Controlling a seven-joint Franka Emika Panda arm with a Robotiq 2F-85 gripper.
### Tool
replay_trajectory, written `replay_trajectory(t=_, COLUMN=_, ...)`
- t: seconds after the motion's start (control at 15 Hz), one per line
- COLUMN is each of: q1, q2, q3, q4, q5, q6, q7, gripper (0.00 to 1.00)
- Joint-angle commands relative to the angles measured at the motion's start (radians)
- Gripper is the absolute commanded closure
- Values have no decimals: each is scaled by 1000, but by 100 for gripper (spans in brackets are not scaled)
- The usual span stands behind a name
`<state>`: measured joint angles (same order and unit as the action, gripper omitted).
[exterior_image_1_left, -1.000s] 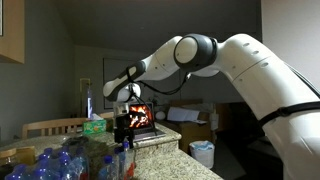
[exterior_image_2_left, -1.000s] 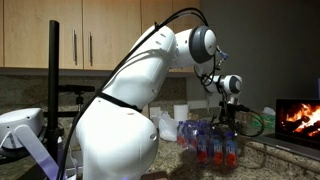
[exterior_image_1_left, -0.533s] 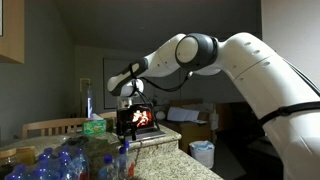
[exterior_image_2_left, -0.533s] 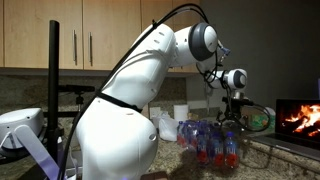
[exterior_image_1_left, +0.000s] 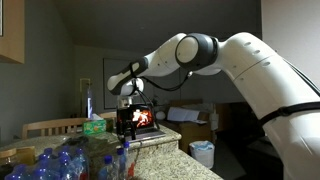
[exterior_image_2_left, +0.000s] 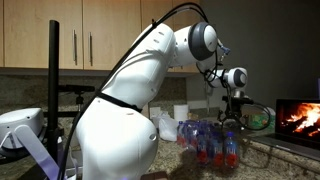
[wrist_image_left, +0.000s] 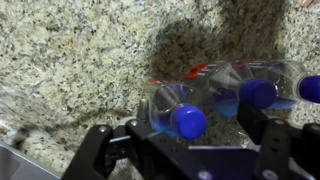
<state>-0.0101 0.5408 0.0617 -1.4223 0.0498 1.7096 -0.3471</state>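
The jaws are seen standing wide in the wrist view, one to each side of a blue-capped plastic bottle (wrist_image_left: 187, 120). Nothing is gripped, and no contact can be made out. This bottle stands upright at the end of a cluster of like bottles (exterior_image_2_left: 205, 140), on the side nearest the laptop (exterior_image_2_left: 298, 117), whose screen shows a fire. A second blue cap (wrist_image_left: 258, 93) is seen just beside it, on the cluster side.

The bottle is judged thin-walled and easily dented, with a smooth, rather slippery skin. If filled, it is moderately heavy and readily tipped by a sideways nudge. Hold is best taken high, at the shoulder just under the cap, where the plastic is stiffest and the neighbours are least crowded.

The surface (wrist_image_left: 70, 50) is speckled granite, hard and level, and the laptop is carried on a raised granite ledge just beyond the cluster. The room is a dim kitchen. Wooden cabinets (exterior_image_2_left: 90, 40) are hung well apart from the laptop, behind the arm, and a green box (exterior_image_1_left: 95, 126) is set near the laptop.
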Motion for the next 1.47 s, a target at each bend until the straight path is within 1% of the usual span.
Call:
replay_trajectory(t=0.0, q1=-1, q2=16, q3=5, q4=16, q5=5, q6=4, q7=24, gripper=40)
replay_trajectory(t=0.4, q1=-1, q2=40, q3=4, q4=30, q5=9, q6=4, q7=44, gripper=80)
replay_trajectory(t=0.53, q1=0, q2=47, q3=5, q4=40, q5=10, q6=2, q7=50, gripper=90)
replay_trajectory(t=0.67, q1=2, q2=53, q3=5, q4=53, q5=9, q6=-1, q7=53, gripper=86)
replay_trajectory(t=0.93, q1=-2, q2=32, q3=3, q4=37, q5=11, q6=11, q7=60, gripper=87)
replay_trajectory(t=1.13, q1=-9, q2=-16, q3=0, q4=-20, q5=24, q6=60, q7=85, gripper=99)
replay_trajectory(t=1.2, q1=-12, q2=-25, q3=-2, q4=-30, q5=27, q6=72, q7=96, gripper=94)
replay_trajectory(t=1.27, q1=-14, q2=-38, q3=-5, q4=-46, q5=28, q6=85, q7=111, gripper=92)
replay_trajectory(t=1.4, q1=-15, q2=-61, q3=-11, q4=-76, q5=27, q6=111, q7=137, gripper=91)
